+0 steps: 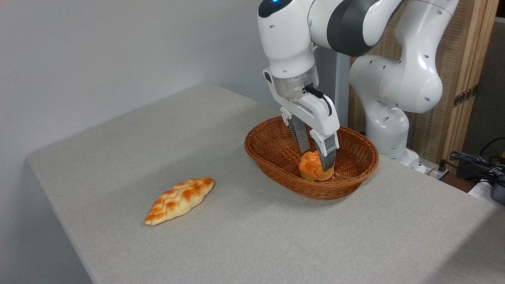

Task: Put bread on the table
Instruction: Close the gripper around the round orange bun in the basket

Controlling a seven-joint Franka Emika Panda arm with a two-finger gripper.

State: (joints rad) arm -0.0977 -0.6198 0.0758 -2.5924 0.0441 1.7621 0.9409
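Note:
The bread (309, 167), a small round orange-golden bun with a knotted top, is inside the brown wicker basket (276, 157) at the right of the table (252, 221). My gripper (317, 161) reaches down into the basket from above. Its two fingers straddle the bun, one behind it and one pressed against its front-right side, but the gripper is open. The bun is low in the basket.
A longer braided loaf (179, 200) lies on the table's left-front area. The arm's white base (388, 130) stands behind the basket. A wooden panel and cables (473, 161) are at the far right, off the table's edge.

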